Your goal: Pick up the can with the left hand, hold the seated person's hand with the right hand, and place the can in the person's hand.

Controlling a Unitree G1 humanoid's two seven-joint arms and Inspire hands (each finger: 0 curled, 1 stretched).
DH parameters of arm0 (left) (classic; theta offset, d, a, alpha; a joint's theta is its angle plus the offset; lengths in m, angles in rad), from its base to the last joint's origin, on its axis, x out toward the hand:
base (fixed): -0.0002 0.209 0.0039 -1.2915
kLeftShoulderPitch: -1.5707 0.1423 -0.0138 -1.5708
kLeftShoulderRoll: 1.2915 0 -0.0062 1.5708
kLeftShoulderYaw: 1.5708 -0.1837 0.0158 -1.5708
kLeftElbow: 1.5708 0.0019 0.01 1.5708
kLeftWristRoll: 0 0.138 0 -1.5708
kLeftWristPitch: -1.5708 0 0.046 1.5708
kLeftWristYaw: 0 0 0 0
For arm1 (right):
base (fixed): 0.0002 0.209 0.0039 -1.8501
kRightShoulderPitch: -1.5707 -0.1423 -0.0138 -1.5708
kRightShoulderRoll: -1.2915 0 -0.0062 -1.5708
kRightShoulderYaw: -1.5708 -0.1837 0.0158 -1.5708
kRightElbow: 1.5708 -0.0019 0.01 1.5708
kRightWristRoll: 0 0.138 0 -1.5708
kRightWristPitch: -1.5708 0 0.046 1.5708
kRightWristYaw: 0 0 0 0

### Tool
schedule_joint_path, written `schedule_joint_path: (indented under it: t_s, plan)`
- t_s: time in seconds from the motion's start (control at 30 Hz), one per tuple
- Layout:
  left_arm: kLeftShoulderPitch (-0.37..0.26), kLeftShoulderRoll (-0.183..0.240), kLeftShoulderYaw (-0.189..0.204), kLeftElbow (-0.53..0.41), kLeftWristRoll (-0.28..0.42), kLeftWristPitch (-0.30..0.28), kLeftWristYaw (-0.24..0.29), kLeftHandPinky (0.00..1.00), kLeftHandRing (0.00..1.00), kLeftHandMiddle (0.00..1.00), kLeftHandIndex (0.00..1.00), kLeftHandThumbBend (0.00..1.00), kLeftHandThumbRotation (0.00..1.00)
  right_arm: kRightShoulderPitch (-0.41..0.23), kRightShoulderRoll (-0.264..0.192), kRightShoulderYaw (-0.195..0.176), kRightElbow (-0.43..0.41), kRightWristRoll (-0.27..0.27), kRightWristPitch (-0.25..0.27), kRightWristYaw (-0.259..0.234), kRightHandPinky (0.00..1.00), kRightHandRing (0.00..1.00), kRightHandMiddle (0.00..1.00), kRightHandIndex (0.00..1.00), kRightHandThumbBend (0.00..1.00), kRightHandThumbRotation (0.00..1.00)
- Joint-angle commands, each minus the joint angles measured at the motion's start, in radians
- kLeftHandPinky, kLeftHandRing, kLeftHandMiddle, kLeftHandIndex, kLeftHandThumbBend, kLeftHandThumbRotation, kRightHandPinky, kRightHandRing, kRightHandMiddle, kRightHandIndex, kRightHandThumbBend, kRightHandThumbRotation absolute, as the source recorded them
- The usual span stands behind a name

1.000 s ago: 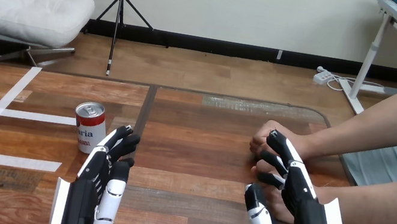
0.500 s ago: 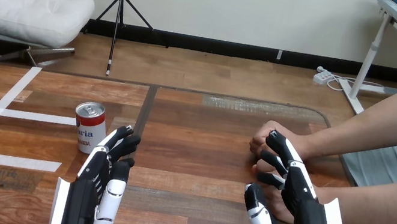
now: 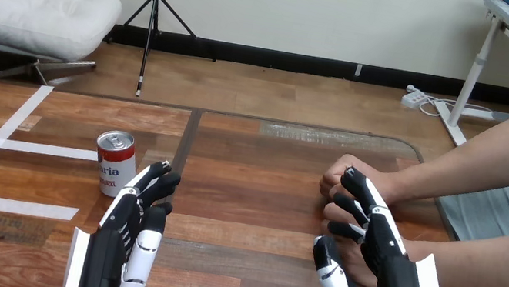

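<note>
A red and white can [image 3: 115, 162] with a silver top stands upright on the wooden table [image 3: 253, 182], left of the middle. My left hand [image 3: 120, 239] is raised just near and right of it, fingers straight, their tips up near the level of the can's top and apart from it. My right hand [image 3: 399, 286] reaches forward at the right, open, its fingers slightly bent. The person's nearer hand [image 3: 350, 259] rests on the table below and beyond my raised right hand, which does not close on it. The person's farther hand [image 3: 344, 171] is a fist below and beyond my fingertips.
White tape strips [image 3: 40, 148] cross the table's left part, one ending behind the can. The person's forearms [image 3: 481, 263] come in from the right edge. A dark seam [image 3: 188, 140] runs down the table's middle.
</note>
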Motion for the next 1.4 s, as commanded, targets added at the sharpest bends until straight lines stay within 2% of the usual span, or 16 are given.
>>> schedule_joint_path:
  t_s: [0.0, 0.27, 0.47, 0.67, 1.0, 1.17, 1.37]
  plan:
    - [-0.040, -0.013, 0.007, -0.043, 0.002, -0.021, 0.001, 0.77, 0.83, 0.80, 0.83, 0.53, 0.95, -0.040, 0.000, -0.014, -0.037, 0.000, -0.011, -0.011, 0.74, 0.86, 0.92, 0.91, 0.35, 0.54]
    - [-0.047, -0.010, 0.015, -0.039, 0.000, -0.045, 0.007, 0.77, 0.83, 0.81, 0.83, 0.54, 0.94, -0.042, 0.000, -0.013, -0.034, 0.003, -0.014, -0.010, 0.74, 0.86, 0.92, 0.91, 0.35, 0.54]
    - [-0.058, -0.002, 0.043, -0.044, 0.029, -0.063, 0.036, 0.77, 0.83, 0.82, 0.84, 0.51, 0.89, -0.044, 0.001, -0.015, -0.032, 0.000, -0.016, -0.012, 0.73, 0.86, 0.92, 0.91, 0.35, 0.54]
    - [-0.071, 0.006, 0.073, -0.058, 0.044, -0.055, 0.063, 0.78, 0.83, 0.83, 0.84, 0.51, 0.82, -0.042, 0.000, -0.013, -0.036, 0.001, -0.010, -0.010, 0.73, 0.86, 0.92, 0.91, 0.35, 0.53]
    - [-0.101, 0.046, 0.138, -0.080, 0.145, -0.027, 0.144, 0.82, 0.85, 0.85, 0.85, 0.55, 0.75, -0.041, 0.000, -0.012, -0.037, 0.004, -0.006, -0.006, 0.73, 0.86, 0.92, 0.91, 0.35, 0.54]
    - [-0.123, 0.064, 0.153, -0.071, 0.165, -0.034, 0.171, 0.84, 0.86, 0.86, 0.86, 0.56, 0.70, -0.041, 0.000, -0.013, -0.037, -0.001, -0.004, -0.010, 0.74, 0.86, 0.92, 0.91, 0.36, 0.54]
    - [-0.136, 0.084, 0.167, -0.087, 0.193, 0.013, 0.192, 0.88, 0.89, 0.89, 0.87, 0.62, 0.65, -0.041, 0.001, -0.012, -0.034, 0.002, -0.005, -0.008, 0.74, 0.87, 0.92, 0.91, 0.36, 0.54]
